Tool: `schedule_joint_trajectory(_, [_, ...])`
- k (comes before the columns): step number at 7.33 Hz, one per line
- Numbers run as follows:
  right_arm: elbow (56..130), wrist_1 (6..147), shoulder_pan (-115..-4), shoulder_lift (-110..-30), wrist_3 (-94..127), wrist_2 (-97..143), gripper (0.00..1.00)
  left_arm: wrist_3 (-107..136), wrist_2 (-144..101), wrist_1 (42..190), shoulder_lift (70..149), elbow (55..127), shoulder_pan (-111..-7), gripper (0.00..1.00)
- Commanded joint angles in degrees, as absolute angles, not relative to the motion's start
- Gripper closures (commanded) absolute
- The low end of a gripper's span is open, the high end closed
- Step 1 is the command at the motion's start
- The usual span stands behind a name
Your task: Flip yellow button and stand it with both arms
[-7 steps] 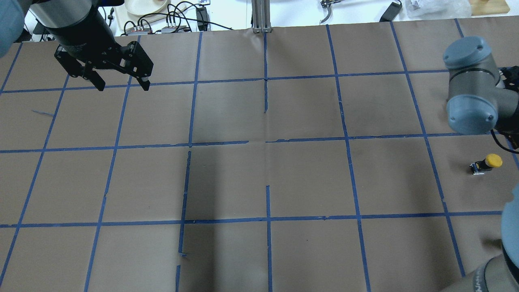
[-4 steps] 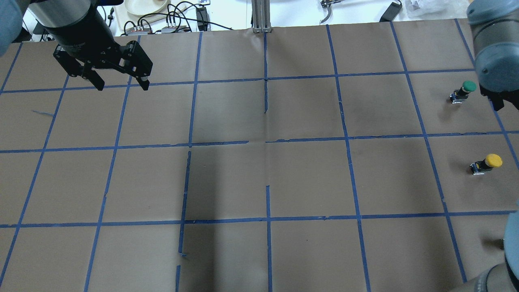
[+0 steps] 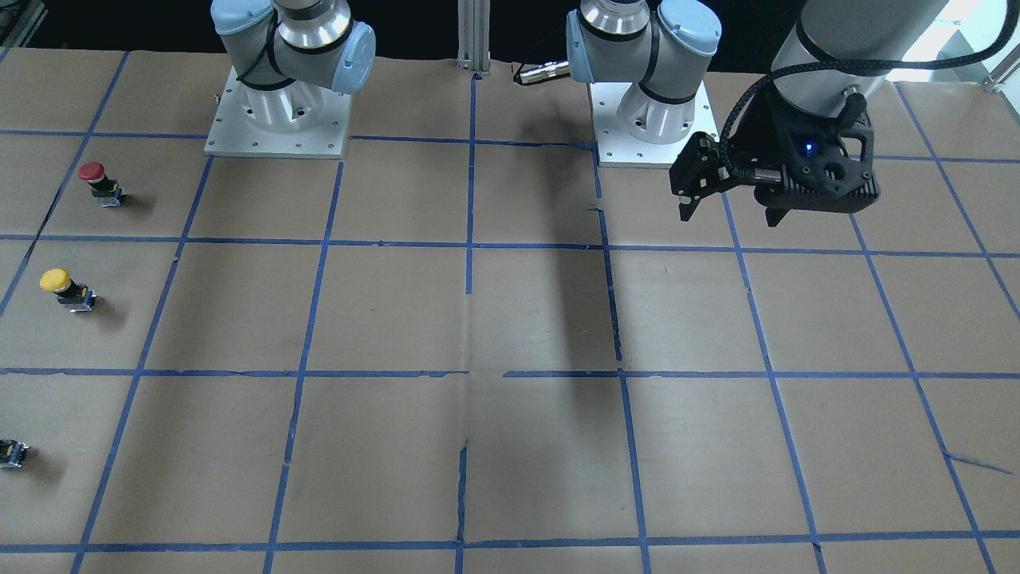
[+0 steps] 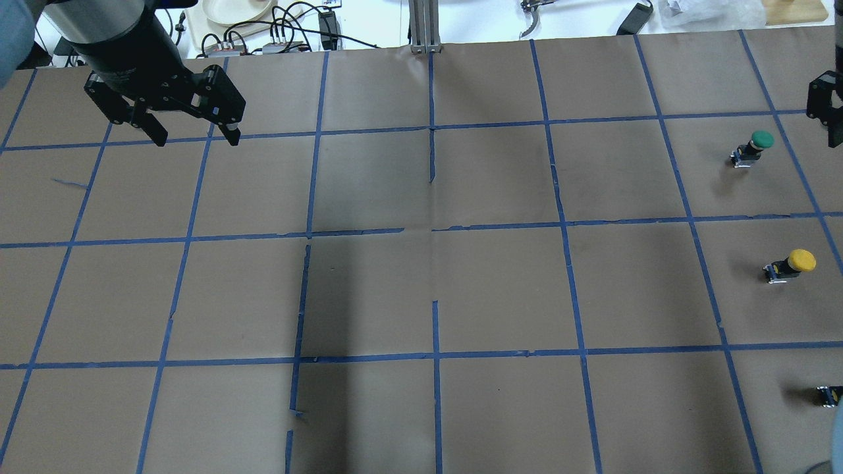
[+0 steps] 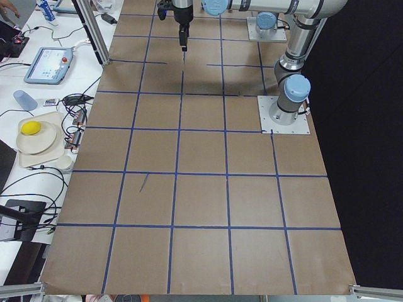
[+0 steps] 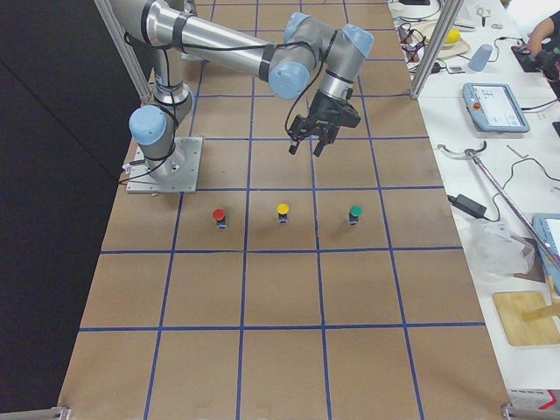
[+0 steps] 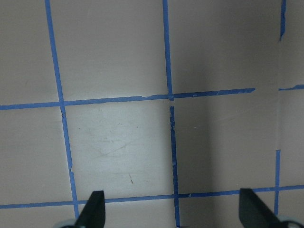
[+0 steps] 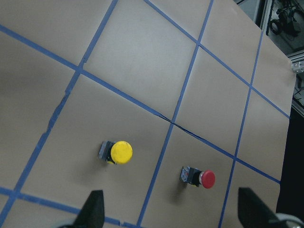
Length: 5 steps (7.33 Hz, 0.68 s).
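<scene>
The yellow button [image 4: 790, 264] stands cap-up on the brown paper near the table's right edge, between a green and a red button. It also shows in the front view [image 3: 64, 288], the exterior right view [image 6: 283, 213] and the right wrist view [image 8: 118, 152]. My right gripper [image 8: 172, 216] is open and empty, high above the buttons; only part of it shows at the overhead view's right edge [image 4: 826, 112]. My left gripper [image 4: 196, 139] is open and empty, high over the table's far left, far from the button. It also shows in the front view [image 3: 729, 215].
A green button [image 4: 754, 146] stands beyond the yellow one and a red button [image 3: 97, 182] stands nearer the robot. A small black part [image 4: 826, 395] shows at the overhead view's right edge. Cables and a plate [image 4: 237, 10] lie past the far table edge.
The right arm has swung out toward the right edge of the overhead view, uncovering the green button and the small black part. The left gripper has barely shifted.
</scene>
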<state>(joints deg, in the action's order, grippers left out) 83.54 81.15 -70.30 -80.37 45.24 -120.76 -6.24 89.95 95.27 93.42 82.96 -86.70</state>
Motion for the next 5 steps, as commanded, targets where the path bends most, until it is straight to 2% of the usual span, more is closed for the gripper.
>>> schedule_joint_trajectory(1, [84.1,70.3,-71.0,-88.0,44.0,-116.0,0.01,-6.2,90.1,95.3,93.4,83.0,-86.7,0.00])
schedule_joint_trajectory(3, [85.0,67.9,-71.1,-88.9,43.3,-116.0,0.01,-6.2,90.0,95.3,93.4,82.9,-86.7,0.00])
schedule_joint_trajectory(5, [85.6,67.4,-71.1,-88.9,29.5,-115.1,0.01,-6.1,90.1,95.3,93.4,83.0,-86.7,0.00])
